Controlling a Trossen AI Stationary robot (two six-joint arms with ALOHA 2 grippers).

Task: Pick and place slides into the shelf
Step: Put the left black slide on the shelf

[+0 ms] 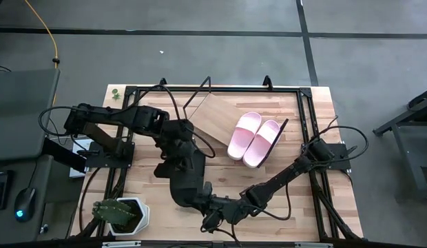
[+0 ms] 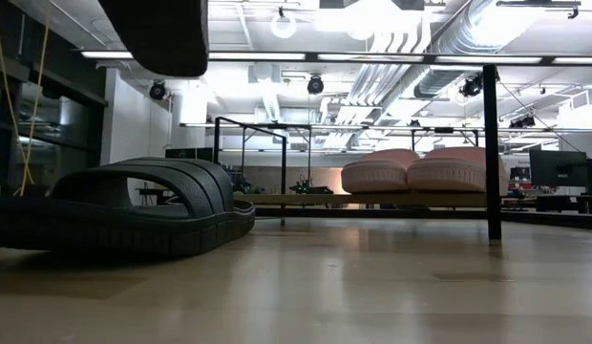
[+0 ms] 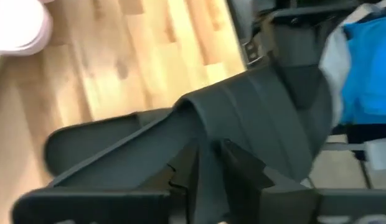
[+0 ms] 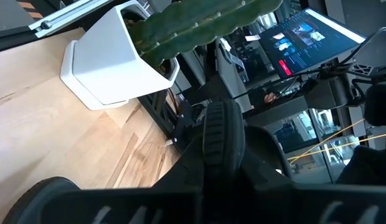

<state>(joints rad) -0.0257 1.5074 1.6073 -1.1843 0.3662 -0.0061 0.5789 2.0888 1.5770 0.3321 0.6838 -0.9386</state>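
- Black slide (image 3: 243, 130) is being let go by the left gripper (image 3: 205, 162), above the table's middle; a weak grip risks dropping it.
- Right gripper (image 1: 212, 219) clamps the same black slide (image 4: 224, 143) near the front edge.
- Pink slides (image 1: 255, 138) crowd the shelf (image 1: 217, 117); collision likely.

high: overhead, straight down | low: tabletop level | wrists: close | shared: pink slides (image 1: 255, 138)

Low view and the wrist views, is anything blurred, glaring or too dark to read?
Low view: ceiling lights glare brightly, the black slide reads as a dark mass, and the tabletop carries a soft sheen. Left wrist view: smeared with blur across the black slide's strap. Right wrist view: sharper; the cactus and white pot show clearly.
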